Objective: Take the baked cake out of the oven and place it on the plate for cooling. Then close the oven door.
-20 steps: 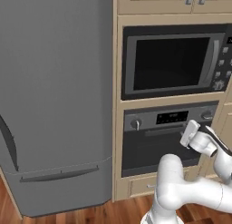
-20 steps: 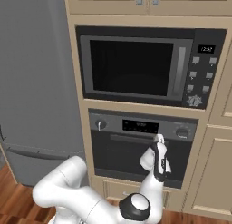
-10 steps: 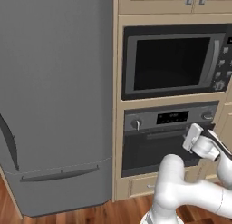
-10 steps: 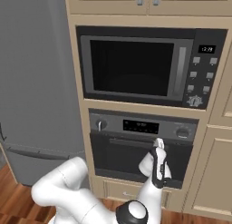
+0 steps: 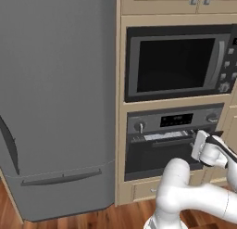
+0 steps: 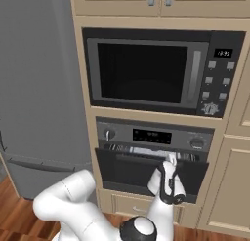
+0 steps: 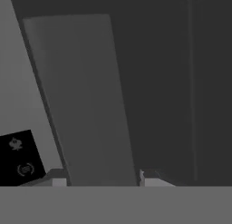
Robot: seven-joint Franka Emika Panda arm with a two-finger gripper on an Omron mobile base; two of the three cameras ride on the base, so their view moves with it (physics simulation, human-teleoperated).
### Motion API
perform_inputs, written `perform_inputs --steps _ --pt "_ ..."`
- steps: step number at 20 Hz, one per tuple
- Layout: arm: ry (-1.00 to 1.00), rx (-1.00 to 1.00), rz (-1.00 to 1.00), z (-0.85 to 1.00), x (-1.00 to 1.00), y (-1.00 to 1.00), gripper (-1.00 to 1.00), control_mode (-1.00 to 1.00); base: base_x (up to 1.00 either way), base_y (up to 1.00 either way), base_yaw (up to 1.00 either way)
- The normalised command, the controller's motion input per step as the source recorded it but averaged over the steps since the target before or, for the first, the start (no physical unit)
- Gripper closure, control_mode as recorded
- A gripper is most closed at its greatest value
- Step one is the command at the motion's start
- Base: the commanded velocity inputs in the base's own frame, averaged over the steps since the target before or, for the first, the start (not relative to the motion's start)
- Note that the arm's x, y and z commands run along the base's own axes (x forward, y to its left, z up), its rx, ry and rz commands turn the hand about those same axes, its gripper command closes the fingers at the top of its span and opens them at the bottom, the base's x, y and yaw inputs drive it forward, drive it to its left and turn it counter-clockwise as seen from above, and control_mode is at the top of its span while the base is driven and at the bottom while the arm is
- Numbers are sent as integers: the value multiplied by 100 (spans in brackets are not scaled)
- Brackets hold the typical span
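The oven [image 5: 173, 120] [image 6: 152, 135] sits below the microwave. Its oven door [image 5: 156, 155] [image 6: 132, 174] is tilted a little way out at the top, and a strip of wire rack [image 6: 141, 150] shows in the gap. My gripper [image 5: 199, 147] [image 6: 170, 160] is shut on the right part of the door's grey bar handle [image 5: 163, 142] [image 6: 134, 158]. In the hand view the handle [image 7: 86, 105] runs between my fingertips [image 7: 148, 178], with the gripper [image 7: 102, 180] closed around it. The baked cake is hidden inside the oven. The plate is out of view.
A microwave [image 5: 178, 63] [image 6: 146, 71] is built in above the oven. A tall grey fridge [image 5: 55, 103] stands to the left. A beige drawer [image 5: 139, 191] lies under the door, with beige cabinets [image 6: 229, 181] to the right and wood floor [image 5: 92, 221] below.
My gripper has moved down and outward with the handle in it. The oven door has swung from nearly closed to a small gap at its top.
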Motion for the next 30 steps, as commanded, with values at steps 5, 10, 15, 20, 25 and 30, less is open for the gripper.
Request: perform_inputs --steps 5,10,15,20,25,30 --pt "15 0 0 -17 -40 -31 100 -100 0 0 0" --pt "11 0 0 -19 -39 -31 100 -100 0 0 0" --pt "10 0 0 -19 -39 -32 100 -100 0 0 0" --pt "9 0 0 -20 -41 -32 100 -100 0 0 0" --pt "9 0 0 -21 -42 -32 100 -100 0 0 0" --pt "8 0 0 -21 -38 -30 100 -100 0 0 0"
